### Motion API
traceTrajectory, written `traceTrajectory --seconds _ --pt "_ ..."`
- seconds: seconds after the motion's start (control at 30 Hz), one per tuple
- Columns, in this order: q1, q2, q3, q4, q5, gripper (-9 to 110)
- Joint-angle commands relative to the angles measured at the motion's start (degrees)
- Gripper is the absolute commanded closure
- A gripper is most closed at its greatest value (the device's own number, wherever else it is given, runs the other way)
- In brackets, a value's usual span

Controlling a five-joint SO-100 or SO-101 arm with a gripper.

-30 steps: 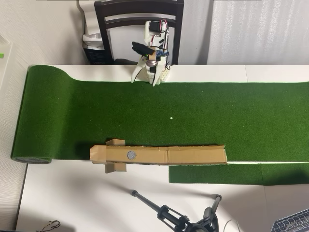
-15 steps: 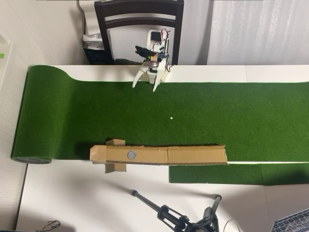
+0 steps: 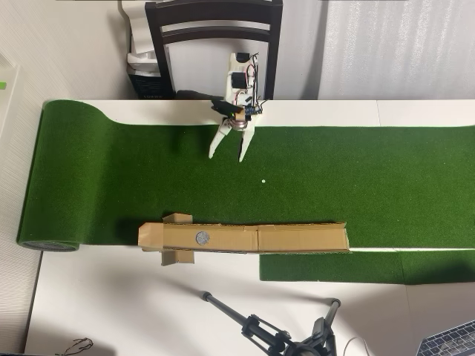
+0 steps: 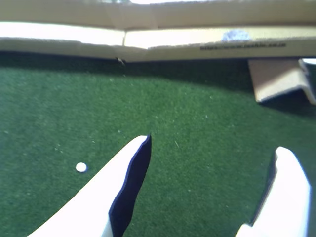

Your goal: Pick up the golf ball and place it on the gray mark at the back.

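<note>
The golf ball does not show in either view. A round gray mark (image 3: 201, 237) sits on a long cardboard strip (image 3: 297, 238) at the mat's near edge in the overhead view. In the wrist view the gray mark (image 4: 236, 35) lies far ahead on the cardboard strip (image 4: 74, 37). My gripper (image 3: 227, 156) hangs open over the green mat (image 3: 111, 178), close to the arm's base, and nothing lies between its white fingers. The wrist view shows the gripper (image 4: 215, 145) open over bare turf. A tiny flat white dot (image 3: 263, 180) lies on the mat just right of the fingers; the white dot (image 4: 81, 167) is left of them in the wrist view.
A dark chair (image 3: 215, 37) stands behind the arm. The mat's left end is rolled up (image 3: 48, 185). A black tripod (image 3: 274, 334) lies on the white table in front of the cardboard, and a laptop corner (image 3: 453, 341) shows at the bottom right.
The arm has swung out from its folded pose, and the open gripper has moved from the mat's back edge forward over the turf towards the cardboard.
</note>
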Motion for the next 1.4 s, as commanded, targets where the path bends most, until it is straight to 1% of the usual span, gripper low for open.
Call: traceTrajectory --seconds 0.0,0.2,0.43,0.63,0.87,1.03,1.17,1.27,1.37 --pt "-1.6 3.2 1.1 -2.2 0.2 62" --pt "-2.3 5.9 4.9 -1.7 0.0 62" --pt "-2.1 6.0 3.3 -0.5 -0.9 62" --pt "-1.4 5.9 -8.1 3.2 -2.6 62" --pt "1.1 6.1 -10.2 8.9 -2.7 62" --pt "2.2 6.2 -8.7 8.7 -2.1 62" --pt "2.3 6.2 -3.0 8.0 -1.8 62" --pt "2.0 6.2 1.0 8.2 1.6 62" --pt "-1.1 6.2 5.1 8.0 4.7 62"
